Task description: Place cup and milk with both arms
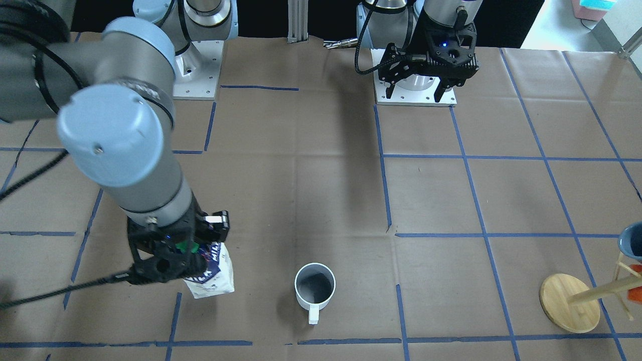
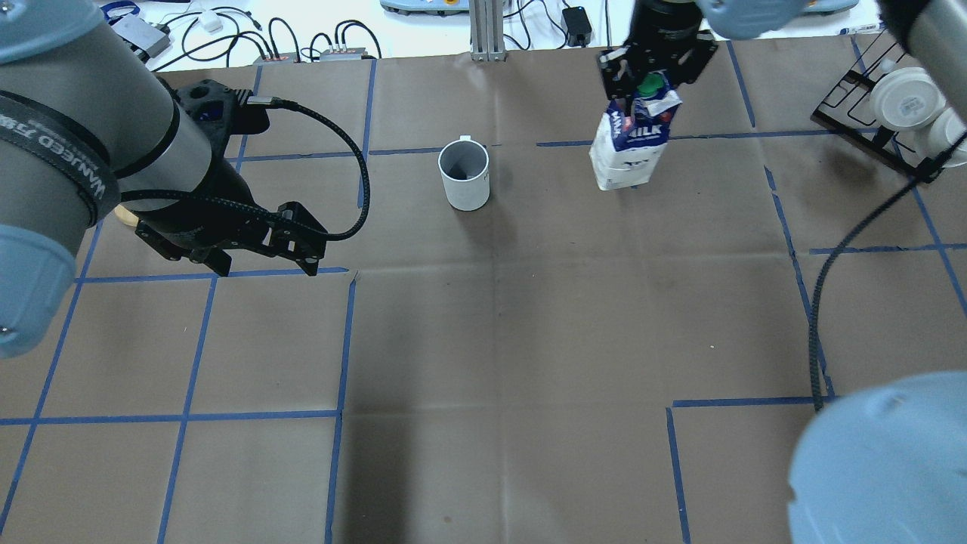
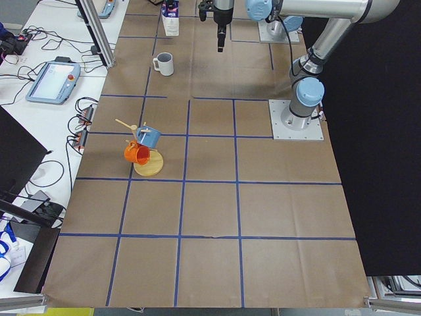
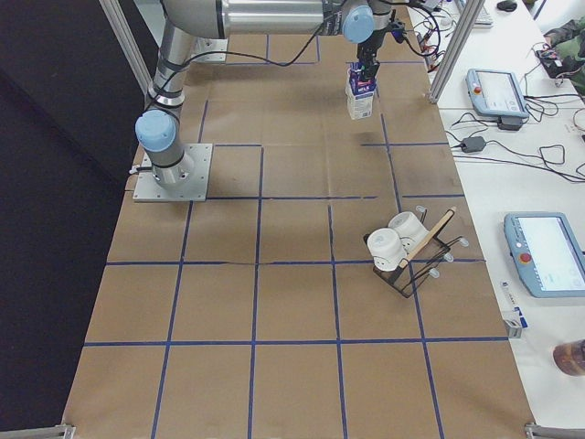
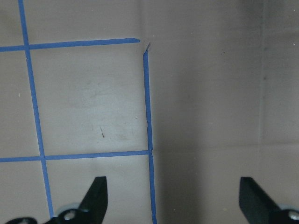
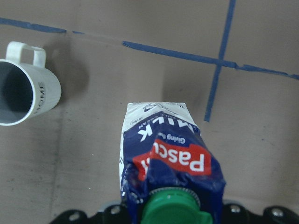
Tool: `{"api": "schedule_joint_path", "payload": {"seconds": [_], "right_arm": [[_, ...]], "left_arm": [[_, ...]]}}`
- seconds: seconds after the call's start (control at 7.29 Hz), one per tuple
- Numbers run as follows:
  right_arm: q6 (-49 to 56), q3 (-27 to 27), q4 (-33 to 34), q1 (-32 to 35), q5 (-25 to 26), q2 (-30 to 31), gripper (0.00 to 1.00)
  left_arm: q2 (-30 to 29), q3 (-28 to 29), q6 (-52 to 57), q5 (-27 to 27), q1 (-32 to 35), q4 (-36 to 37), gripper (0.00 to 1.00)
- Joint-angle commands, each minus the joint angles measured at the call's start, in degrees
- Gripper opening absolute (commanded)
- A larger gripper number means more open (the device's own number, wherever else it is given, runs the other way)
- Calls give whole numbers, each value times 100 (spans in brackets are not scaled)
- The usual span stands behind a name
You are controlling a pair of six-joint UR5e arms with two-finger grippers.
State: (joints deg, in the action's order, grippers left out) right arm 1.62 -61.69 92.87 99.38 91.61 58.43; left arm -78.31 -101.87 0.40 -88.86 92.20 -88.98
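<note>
Closest to the robot's base, the left gripper (image 2: 266,258) hangs above the table (image 2: 498,340) with its jaws spread wide and nothing between them. Its wrist view shows only brown paper and blue tape lines (image 5: 148,107) beneath the two fingers (image 5: 96,196).

Farther out, forward and to the right of that gripper, the cup (image 2: 464,177) stands upright on the paper, mouth up, with its handle pointing away from the robot. No gripper touches it.

Just to the cup's right, the right gripper (image 2: 648,87) is clamped on the top of the milk (image 2: 631,155), one finger on either side below the green cap (image 6: 170,207). The carton hangs below the gripper, leaning a little. Its base is clear of the paper. The cup sits near this gripper on its left, apart from the carton.
</note>
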Motion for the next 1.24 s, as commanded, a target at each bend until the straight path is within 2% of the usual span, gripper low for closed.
{"api": "schedule_joint_path", "payload": {"seconds": [0.0, 0.27, 0.41, 0.55, 1.1], "right_arm": [[-398, 866, -33, 397, -12, -927, 47], [-600, 1035, -24, 565, -82, -1211, 47], [-662, 1036, -41, 583, -82, -1229, 55], [-663, 1036, -33, 566, -82, -1238, 100], [-619, 1036, -269, 416, -74, -1054, 100]], "left_arm": [[9, 0, -22, -9, 0, 4, 100], [1, 0, -31, -9, 0, 12, 100], [0, 0, -49, -9, 0, 12, 100], [0, 0, -49, -9, 0, 12, 100], [-17, 0, -49, 0, 0, 12, 100]]}}
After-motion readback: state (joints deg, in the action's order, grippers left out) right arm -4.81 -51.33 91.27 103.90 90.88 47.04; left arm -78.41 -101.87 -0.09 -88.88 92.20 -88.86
